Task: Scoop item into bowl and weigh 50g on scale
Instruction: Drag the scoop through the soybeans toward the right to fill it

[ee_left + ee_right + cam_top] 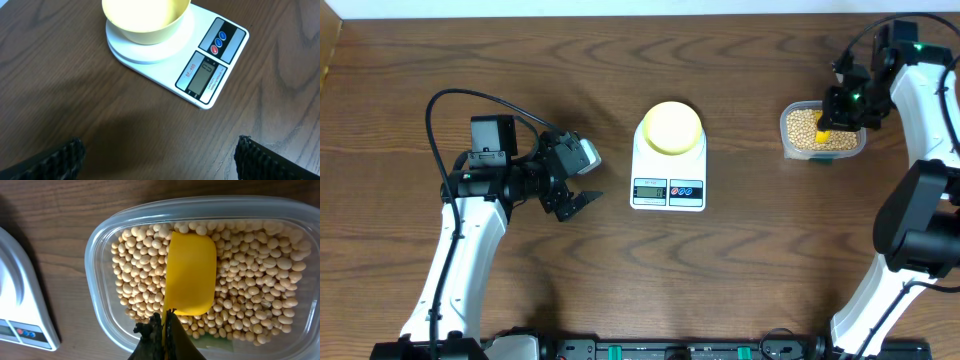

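Nearest, the left gripper (pixel 588 178) is hovering over the counter (pixel 440 50) with its jaws spread wide, holding nothing. Beside it, the scale (pixel 667 188) is sitting on the counter, carrying the pale yellow bowl (pixel 670 127) on its platform. Farther back at the right, the right gripper (pixel 162 330) is clamping the yellow scoop (pixel 190 275) by its handle, the scoop resting on the beans (pixel 250 280) inside the clear tub (pixel 97 250).

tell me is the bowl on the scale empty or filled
Empty. The bowl on the scale shows a bare pale yellow inside, with nothing in it.
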